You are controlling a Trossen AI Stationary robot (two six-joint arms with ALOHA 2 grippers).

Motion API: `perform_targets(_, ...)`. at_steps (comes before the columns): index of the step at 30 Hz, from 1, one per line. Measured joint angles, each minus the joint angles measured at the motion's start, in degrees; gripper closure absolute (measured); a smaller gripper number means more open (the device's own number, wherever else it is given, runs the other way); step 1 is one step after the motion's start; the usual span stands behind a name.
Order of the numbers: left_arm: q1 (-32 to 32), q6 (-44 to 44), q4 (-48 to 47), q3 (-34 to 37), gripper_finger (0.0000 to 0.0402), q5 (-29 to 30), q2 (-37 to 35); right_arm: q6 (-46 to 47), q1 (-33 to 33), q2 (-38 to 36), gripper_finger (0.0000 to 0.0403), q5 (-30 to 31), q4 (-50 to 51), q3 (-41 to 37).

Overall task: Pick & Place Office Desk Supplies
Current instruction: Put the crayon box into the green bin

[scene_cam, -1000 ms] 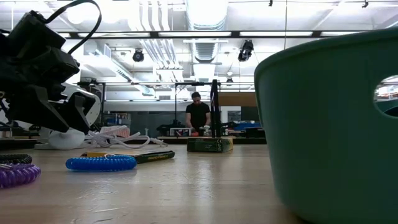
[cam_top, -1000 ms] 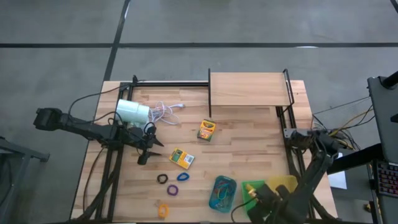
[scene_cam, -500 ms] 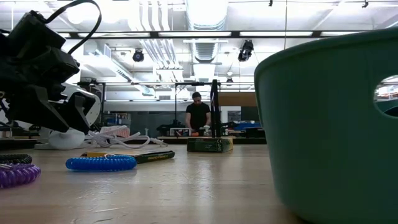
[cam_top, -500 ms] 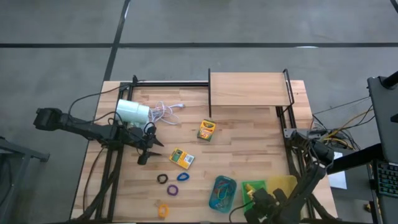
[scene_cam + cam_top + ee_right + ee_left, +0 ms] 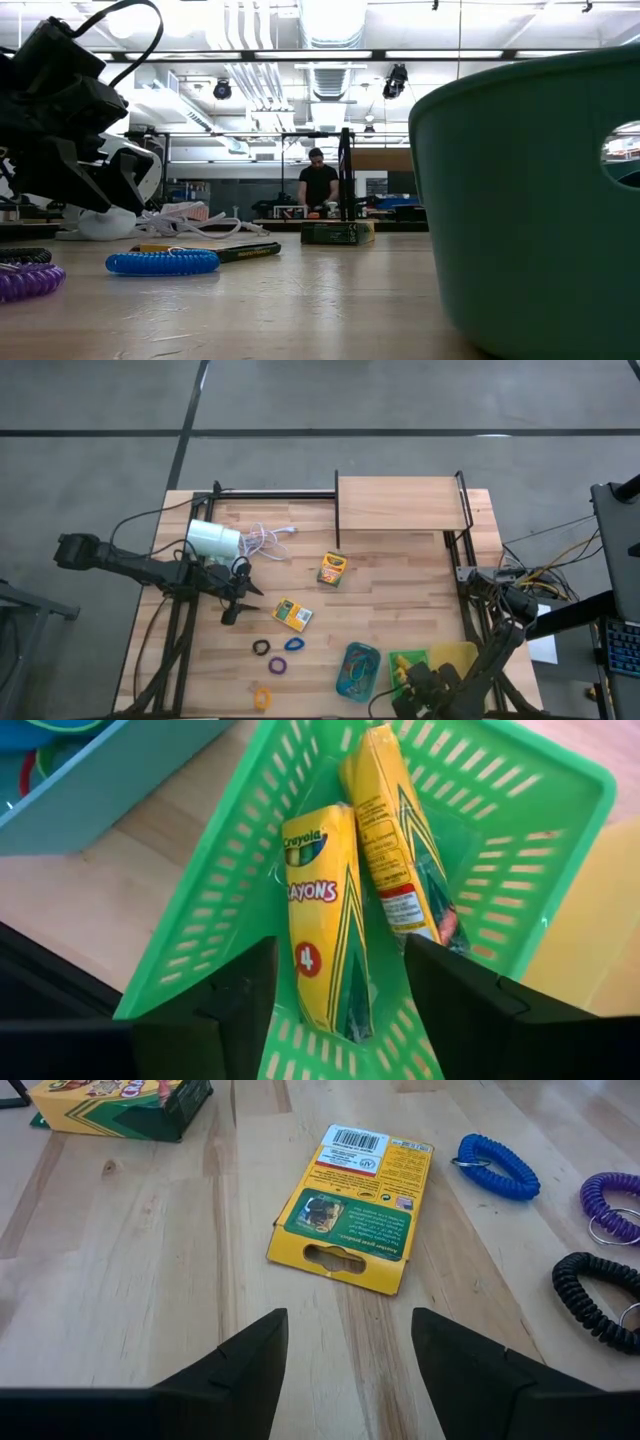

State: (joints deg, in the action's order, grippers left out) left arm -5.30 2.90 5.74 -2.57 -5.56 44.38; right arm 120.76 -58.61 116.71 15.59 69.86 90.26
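Note:
Two yellow-and-green crayon boxes lie flat on the table: one (image 5: 292, 615) just in front of my left gripper (image 5: 236, 603), seen close in the left wrist view (image 5: 350, 1220), and a second (image 5: 332, 568) farther off. Black (image 5: 261, 648), blue (image 5: 294, 644), purple (image 5: 277, 665) and orange (image 5: 262, 697) loops lie near the near edge. My left gripper (image 5: 348, 1325) is open and low over the wood. My right gripper (image 5: 340, 950) is open above the green tray (image 5: 230, 910), where two more crayon boxes (image 5: 325, 920) (image 5: 400, 840) lie side by side.
A teal tray (image 5: 357, 670) holding loops sits left of the green tray (image 5: 403, 660), with a yellow tray (image 5: 455, 654) to its right. A white lamp (image 5: 212, 540) with its cord (image 5: 265, 540) lies behind my left gripper. A wooden shelf (image 5: 400, 505) stands at the far right.
My right arm has lowered slightly over the green tray, still open. Nothing on the table has moved.

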Motion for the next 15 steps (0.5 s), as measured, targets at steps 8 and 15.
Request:
perform_targets(8, 0.00, 0.00, 0.00, 0.00, 0.0185, 0.02, 0.00, -1.23, 0.00, 0.00, 0.0168, 0.02, 0.10, 0.00)
perform_targets(15, 0.00, 0.00, 0.00, 0.00, 0.0185, 0.01, 0.00, -1.45, 0.00, -0.06, 0.0177, 1.06, 0.51, 0.90)
